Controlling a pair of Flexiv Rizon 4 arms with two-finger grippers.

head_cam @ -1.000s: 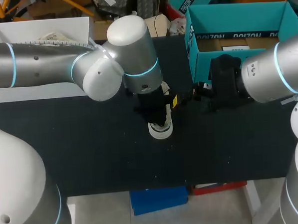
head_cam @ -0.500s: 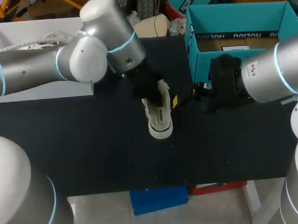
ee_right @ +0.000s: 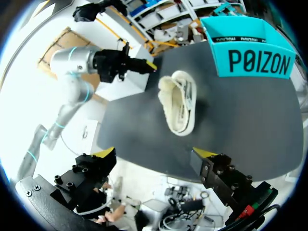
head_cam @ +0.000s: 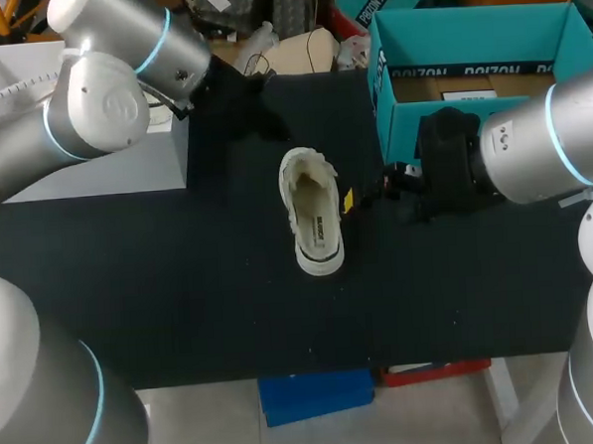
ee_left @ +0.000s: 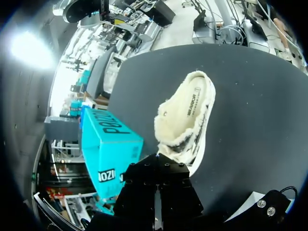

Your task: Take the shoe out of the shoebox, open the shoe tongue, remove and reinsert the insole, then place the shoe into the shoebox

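Covering the whole workspace is a black table (head_cam: 232, 315), with both arms coming in over it from opposite sides. A white box (head_cam: 95, 168) sits on the far left part of it, under the left arm (head_cam: 101, 93). The teal shoebox (head_cam: 401, 127) stands open-topped at the far edge, close beside the right arm (head_cam: 541, 144) and off to one side ahead of the right gripper (ee_right: 155, 153).

The shoe (head_cam: 311, 216), cream with a fleecy lining, sits sole down near the table's middle, outside the shoebox. Black tabletop shows on every side of it. A wide stretch runs from the shoe to the left edge. A narrower strip lies between the shoe and the shoebox, and the right gripper reaches over that strip.

The right arm is held well above the table, wrist pointing at the shoe. Its fingers are spread wide with nothing between them. The shoe lies ahead of that gripper, near one yellow tip in the head view, not touching as far as I can see.

The left arm is bent back toward the far left corner. The left gripper (ee_right: 144, 65) is raised off the table, with the shoe ahead of and below it, apart from it. This gripper is closed, and nothing shows in its hold.
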